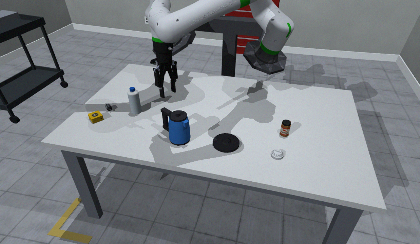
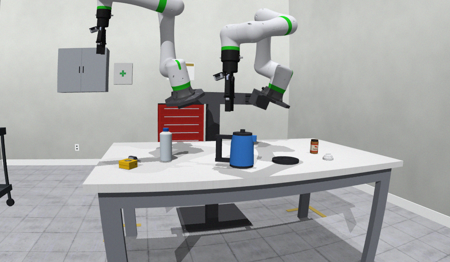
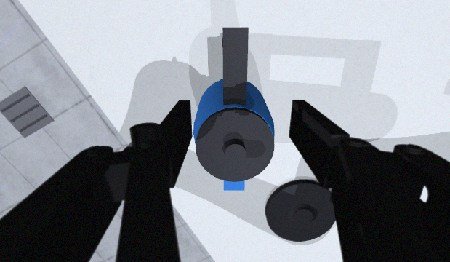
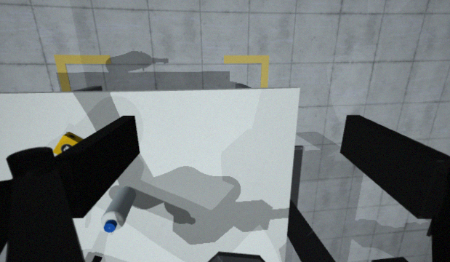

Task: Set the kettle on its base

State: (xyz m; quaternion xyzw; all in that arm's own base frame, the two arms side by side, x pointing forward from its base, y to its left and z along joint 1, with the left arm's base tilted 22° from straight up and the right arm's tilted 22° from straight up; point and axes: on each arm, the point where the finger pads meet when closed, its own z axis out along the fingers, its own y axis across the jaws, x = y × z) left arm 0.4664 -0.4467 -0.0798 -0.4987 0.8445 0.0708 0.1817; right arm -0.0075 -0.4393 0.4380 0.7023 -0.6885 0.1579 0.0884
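Observation:
The blue kettle (image 1: 179, 131) (image 2: 241, 151) (image 3: 234, 167) stands upright on the table, its black handle (image 1: 165, 119) (image 2: 218, 148) (image 3: 235, 62) opposite its spout. The round black base (image 1: 218, 145) (image 2: 285, 160) (image 3: 295, 231) lies flat beside it, with a stud (image 1: 226, 140) (image 3: 305, 214) at its centre. The ring under the kettle is hidden. My left gripper (image 1: 168, 94) (image 2: 229, 110) (image 3: 240, 118) is part open and empty, pointing down above the kettle's level; in its wrist view the kettle shows between the fingers. My right gripper (image 2: 100, 52) (image 4: 239, 134) is wide open and empty, high up, away from the kettle.
A white bottle (image 1: 134, 103) (image 2: 165, 146) (image 4: 121, 204) stands on the handle side of the kettle. A yellow box (image 1: 95, 117) (image 2: 128, 163) and a small dark part (image 1: 108, 106) lie beyond it. A jar (image 1: 285, 128) (image 2: 314, 147) and white dial (image 1: 277, 154) (image 2: 327, 157) are past the base.

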